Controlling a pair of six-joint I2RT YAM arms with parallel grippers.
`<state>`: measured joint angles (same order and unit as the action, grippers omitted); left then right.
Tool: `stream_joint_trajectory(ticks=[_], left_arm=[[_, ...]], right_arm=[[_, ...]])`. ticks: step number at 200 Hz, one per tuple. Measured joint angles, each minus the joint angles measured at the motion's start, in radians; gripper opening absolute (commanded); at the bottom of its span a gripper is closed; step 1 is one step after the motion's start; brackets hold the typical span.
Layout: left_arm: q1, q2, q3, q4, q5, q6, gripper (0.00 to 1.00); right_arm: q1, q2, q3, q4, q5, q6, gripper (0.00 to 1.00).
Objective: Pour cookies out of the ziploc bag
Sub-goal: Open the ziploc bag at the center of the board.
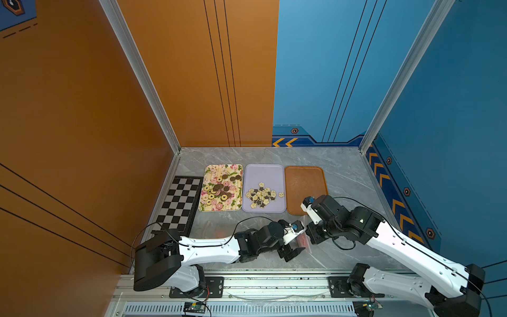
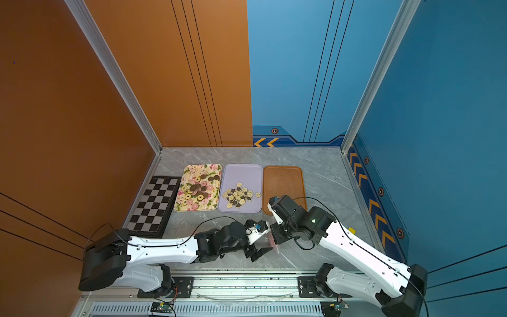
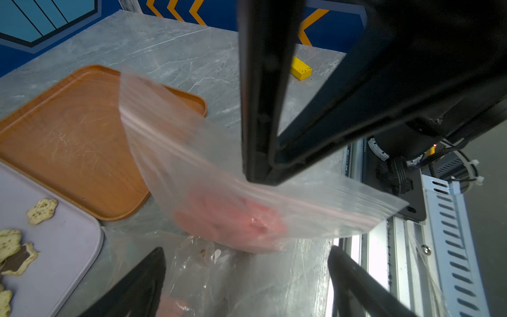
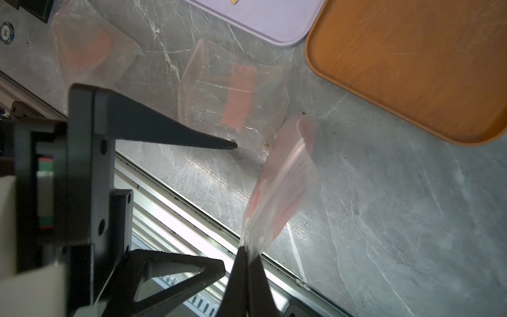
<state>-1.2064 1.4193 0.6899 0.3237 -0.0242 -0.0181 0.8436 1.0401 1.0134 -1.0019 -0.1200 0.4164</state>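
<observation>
**Top views.** Item: ziploc bag [image 1: 303, 241] [image 2: 273, 241], clear plastic with a pink patch. It sits near the table's front edge, in front of the brown tray [image 1: 304, 181] and between my two grippers.
- The right gripper [image 1: 309, 237] is at the bag, and the left gripper [image 1: 295, 251] is just beside it.
- On the floral tray [image 1: 212, 168]: round cookies [image 1: 222, 190] in brown, pink and yellow.
- On the lilac tray [image 1: 263, 171]: flower and star cookies [image 1: 262, 195] in cream and dark.

**Left wrist.** The ziploc bag [image 3: 247, 197] is blurred, with its zip strips running across it. A pink patch shows at its low end. I cannot tell whether that end touches the tabletop. My left gripper [image 3: 247, 248] is spread wide and holds nothing.

**Right wrist.** My right gripper [image 4: 244, 251] is pinched tight on the ziploc bag [image 4: 282, 181] at its edge. A flat clear bag [image 4: 233, 93] lies on the tabletop beyond.
</observation>
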Motion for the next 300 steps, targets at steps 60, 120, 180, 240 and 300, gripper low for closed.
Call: stream_joint_trajectory(ticks=[60, 120, 180, 240, 300], left_arm=[[0.005, 0.047, 0.034, 0.060, 0.008, 0.000, 0.83], [0.009, 0.083, 0.045, 0.100, 0.013, 0.000, 0.67], [0.018, 0.134, 0.077, 0.132, 0.064, 0.000, 0.56], [0.032, 0.167, 0.086, 0.171, 0.136, 0.003, 0.63], [0.020, 0.158, 0.059, 0.285, 0.119, -0.008, 0.82]], right_arm=[[-0.003, -0.003, 0.000, -0.004, -0.012, -0.002, 0.00], [-0.016, -0.004, 0.000, -0.027, -0.008, -0.001, 0.00], [-0.035, -0.016, 0.000, -0.061, 0.004, 0.006, 0.00], [-0.040, -0.019, 0.000, -0.077, 0.017, 0.021, 0.00], [-0.035, -0.025, 0.053, -0.099, -0.010, 0.021, 0.00]])
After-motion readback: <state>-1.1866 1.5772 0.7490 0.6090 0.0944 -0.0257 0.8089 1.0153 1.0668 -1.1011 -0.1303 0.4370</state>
